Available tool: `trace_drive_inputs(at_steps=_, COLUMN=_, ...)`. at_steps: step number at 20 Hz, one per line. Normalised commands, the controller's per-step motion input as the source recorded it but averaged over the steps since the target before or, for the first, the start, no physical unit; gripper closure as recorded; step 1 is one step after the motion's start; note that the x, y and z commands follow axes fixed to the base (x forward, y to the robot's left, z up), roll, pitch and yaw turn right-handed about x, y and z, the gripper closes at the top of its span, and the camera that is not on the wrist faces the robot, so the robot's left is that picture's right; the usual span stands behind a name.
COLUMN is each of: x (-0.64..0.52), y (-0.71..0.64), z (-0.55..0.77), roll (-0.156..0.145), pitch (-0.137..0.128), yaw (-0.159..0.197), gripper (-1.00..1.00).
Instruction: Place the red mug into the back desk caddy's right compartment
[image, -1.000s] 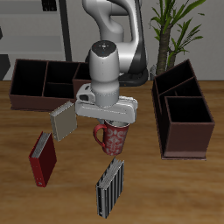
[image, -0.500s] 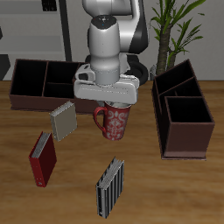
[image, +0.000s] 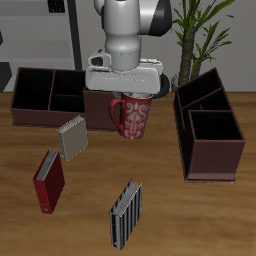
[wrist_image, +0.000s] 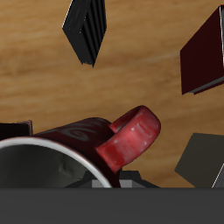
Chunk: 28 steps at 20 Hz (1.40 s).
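Striped black-and-white book (image: 125, 214): nearest the table's (image: 200, 215) front edge, standing upright on the wood; seen also from the wrist (wrist_image: 86, 28).

Red book (image: 48, 181): a little farther back, upright on the table, dark red cover with pale page edge; seen from the wrist (wrist_image: 204, 54).

Grey book (image: 72, 138): just behind the red book, apart from it, standing upright.

Red mug (image: 131, 116): red with white snowflake pattern, upright, lifted clear of the table, handle toward the grey book. It hangs in front of the back desk caddy, not in any bin. In the wrist view the loop handle (wrist_image: 131, 138) and pale rim fill the foreground.

Claw (image: 125, 93): directly above the mug, clamped on its rim; fingers largely hidden by the hand body and mug.

Front-to-back caddy (image: 208, 130): dark brown, beside the mug, well apart from it.

Back desk caddy (image: 50, 95): dark brown, running sideways behind the mug; low divided sections visible. The right compartment (image: 100, 106) shows only partly behind the arm and mug.

Potted plant (image: 200, 35): beyond the table.
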Motion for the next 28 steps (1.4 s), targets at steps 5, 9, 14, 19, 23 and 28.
trace_drive_inputs(at_steps=5, x=-0.36, y=0.05, z=0.43, roll=0.010, pitch=-0.048, yaw=0.057, gripper=1.00)
trace_drive_inputs(at_steps=9, x=-0.40, y=-0.05, z=0.43, roll=-0.005, pitch=-0.033, yaw=0.030, gripper=1.00)
trace_drive_inputs(at_steps=14, x=-0.58, y=-0.05, z=0.41, roll=0.006, pitch=-0.022, yaw=0.057, gripper=1.00)
trace_drive_inputs(at_steps=19, x=-0.51, y=-0.11, z=0.21, roll=0.015, pitch=-0.007, yaw=0.059, gripper=1.00)
trace_drive_inputs(at_steps=23, x=-0.42, y=-0.17, z=-0.01, roll=0.007, pitch=-0.021, yaw=0.046, gripper=1.00)
trace_drive_inputs(at_steps=28, x=-0.36, y=-0.18, z=0.02, roll=-0.006, pitch=0.003, yaw=0.019, gripper=1.00)
